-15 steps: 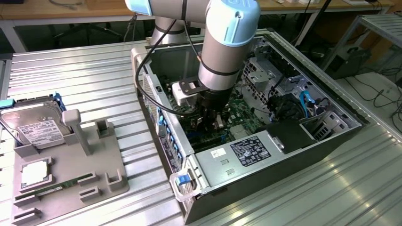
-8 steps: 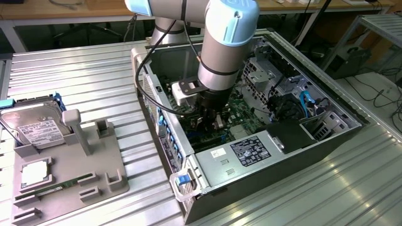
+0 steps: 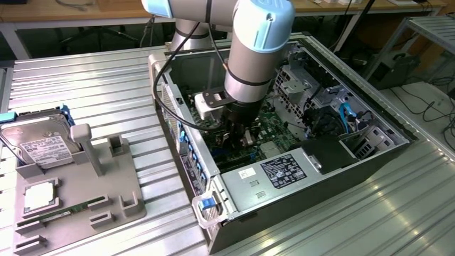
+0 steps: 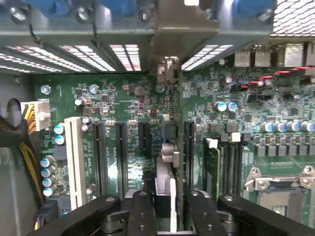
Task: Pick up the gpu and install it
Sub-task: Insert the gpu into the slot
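My gripper (image 4: 167,204) is down inside the open computer case (image 3: 370,114), shut on the gpu (image 4: 166,162). In the wrist view the card is edge-on, running from between my black fingers (image 4: 140,211) to its pale metal bracket (image 4: 170,29) at the case's rear slot openings. It stands upright over the green motherboard (image 4: 128,98), in line with the black expansion slots (image 4: 120,152) on either side. I cannot tell whether its edge is seated in a slot. In the exterior view the gripper (image 3: 238,133) is low in the case, and the arm hides most of the card.
A grey fixture tray (image 3: 114,181) at the exterior view's left holds a silver hard drive (image 3: 39,144), a processor chip (image 3: 39,194) and a green memory stick (image 3: 64,212). In the case are the power supply (image 3: 277,173), a white slot (image 4: 74,162), yellow-black cables (image 4: 19,147) and the processor socket (image 4: 280,182).
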Action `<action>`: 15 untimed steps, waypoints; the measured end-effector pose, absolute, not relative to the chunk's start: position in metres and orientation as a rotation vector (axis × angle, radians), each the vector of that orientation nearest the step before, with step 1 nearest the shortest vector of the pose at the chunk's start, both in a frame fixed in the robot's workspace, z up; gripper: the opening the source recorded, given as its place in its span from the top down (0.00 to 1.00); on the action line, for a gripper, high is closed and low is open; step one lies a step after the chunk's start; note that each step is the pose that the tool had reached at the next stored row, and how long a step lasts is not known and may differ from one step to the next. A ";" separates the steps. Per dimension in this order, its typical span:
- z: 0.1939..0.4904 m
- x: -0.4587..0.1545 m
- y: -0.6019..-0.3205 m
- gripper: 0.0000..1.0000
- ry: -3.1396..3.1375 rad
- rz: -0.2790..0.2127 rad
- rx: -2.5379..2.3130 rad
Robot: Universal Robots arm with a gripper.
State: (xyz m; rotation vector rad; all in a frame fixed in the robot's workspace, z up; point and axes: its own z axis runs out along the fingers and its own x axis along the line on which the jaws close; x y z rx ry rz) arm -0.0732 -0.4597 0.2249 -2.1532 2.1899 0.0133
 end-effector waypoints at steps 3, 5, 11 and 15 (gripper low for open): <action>0.226 -0.073 -0.460 0.72 2.190 0.013 -2.154; 0.226 -0.073 -0.460 0.72 2.190 0.013 -2.154; 0.229 -0.073 -0.460 0.72 2.191 0.013 -2.154; 0.227 -0.073 -0.460 0.72 2.191 0.013 -2.155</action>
